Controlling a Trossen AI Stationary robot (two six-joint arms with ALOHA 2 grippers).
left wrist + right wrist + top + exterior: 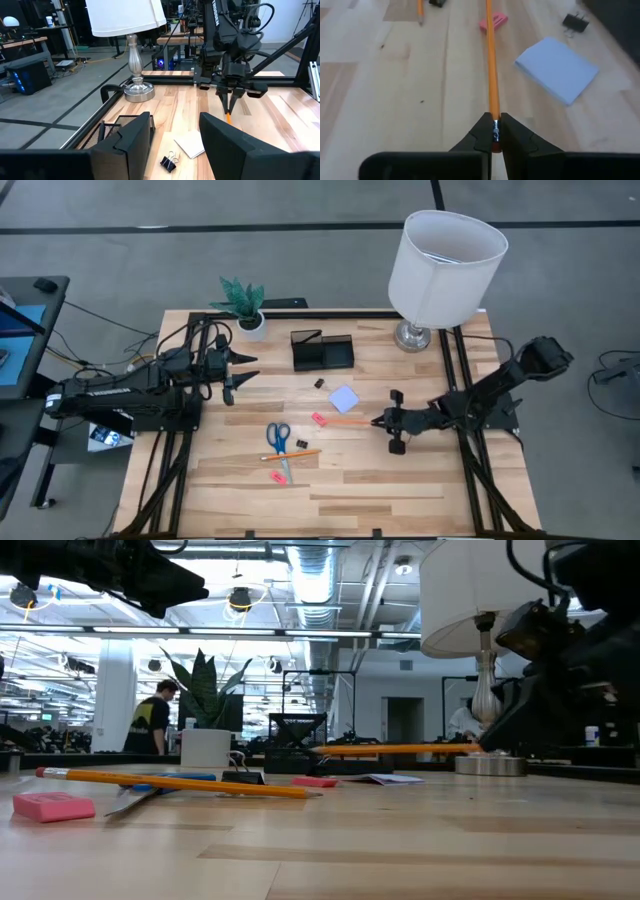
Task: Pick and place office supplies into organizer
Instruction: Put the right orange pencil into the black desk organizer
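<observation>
Pinched between the right gripper's [495, 131] fingers is the eraser end of a pencil [491, 65], and the jaws are clamped together on it. Its long axis runs straight out ahead of the gripper, pointing left across the table, and in the low view it hangs level and clear of the wood.

From the tip, the organizer [322, 351] lies farther back and somewhat left, well apart (so the pencil must be carried toward the far edge and, I judge, tipped upright before it can drop into the cup section). Lying flat as it does now, it would only bridge the rim.

Near the held pencil lie the note pad [344, 398], a pink eraser [319, 418] and a black clip [320, 383]. Nearer and left are the scissors [279, 438], a second pencil [289, 453] and another eraser [277, 477].

The left gripper [240, 370] waits at the table's left, jaws apart and empty. It is about as near the organizer as the right one, but the right holds the load.
</observation>
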